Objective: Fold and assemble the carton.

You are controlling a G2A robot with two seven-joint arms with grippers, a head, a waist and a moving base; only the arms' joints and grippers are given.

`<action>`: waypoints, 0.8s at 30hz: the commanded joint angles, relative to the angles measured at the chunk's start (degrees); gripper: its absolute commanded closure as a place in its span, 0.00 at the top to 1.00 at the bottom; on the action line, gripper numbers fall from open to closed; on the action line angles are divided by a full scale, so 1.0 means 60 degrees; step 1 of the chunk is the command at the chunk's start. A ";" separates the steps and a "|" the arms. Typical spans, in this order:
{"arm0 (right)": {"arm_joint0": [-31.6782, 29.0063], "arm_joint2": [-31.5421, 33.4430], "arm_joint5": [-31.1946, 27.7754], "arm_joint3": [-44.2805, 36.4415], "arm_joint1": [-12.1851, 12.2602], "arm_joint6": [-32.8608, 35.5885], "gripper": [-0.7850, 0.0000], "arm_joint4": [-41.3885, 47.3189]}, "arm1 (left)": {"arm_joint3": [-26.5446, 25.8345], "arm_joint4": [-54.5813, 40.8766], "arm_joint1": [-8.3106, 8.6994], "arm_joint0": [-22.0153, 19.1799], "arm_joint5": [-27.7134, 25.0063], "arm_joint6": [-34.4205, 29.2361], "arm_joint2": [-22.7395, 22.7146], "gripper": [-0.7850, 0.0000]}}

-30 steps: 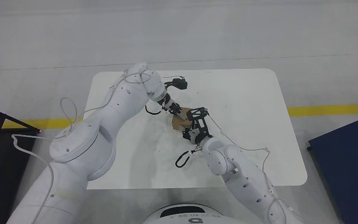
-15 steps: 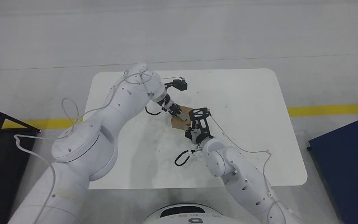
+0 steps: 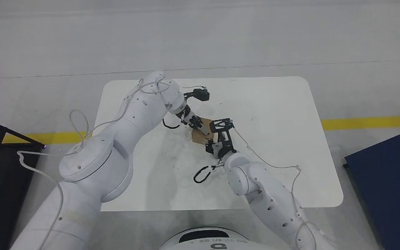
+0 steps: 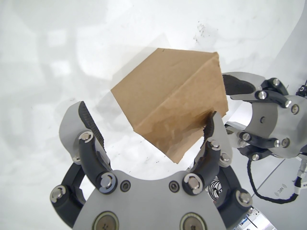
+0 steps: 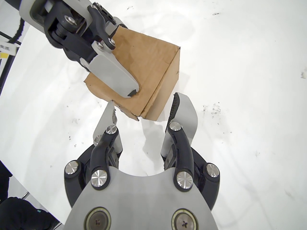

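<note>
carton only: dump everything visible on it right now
The carton is a small piece of plain brown cardboard, partly folded. In the wrist views two flat panels meet at a sharp crease like a box corner, and one low edge looks ragged. It rests near the middle of the white table. The left gripper is open, one finger lying on the upper panel. The right gripper is open around the near corner; whether it touches is unclear.

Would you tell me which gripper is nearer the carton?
Left, narrowly: the left gripper has one finger lying on top of the carton. The right gripper straddles a corner, open, contact unclear.
</note>
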 commanded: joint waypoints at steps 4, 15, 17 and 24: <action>0.0270 -0.0155 0.0155 0.0268 -0.0093 0.0066 0.60 -0.0022 | 0.0042 0.0059 -0.0022 0.0007 -0.0001 -0.0009 -0.0053 1.00; -0.0364 0.0356 0.0312 -0.0201 -0.0023 0.0185 0.41 -0.0142 | 0.0121 0.0143 -0.0081 0.0030 -0.0013 -0.0087 -0.0180 1.00; -0.0564 0.0501 0.0253 -0.0386 0.0007 0.0219 0.42 -0.0081 | 0.0131 0.0108 -0.0091 0.0027 -0.0051 -0.0047 -0.0229 1.00; -0.1401 0.1191 -0.0621 -0.1552 0.0131 -0.0310 1.00 0.0651 | 0.0273 -0.0400 0.0027 -0.0278 -0.0423 0.0301 -0.0673 1.00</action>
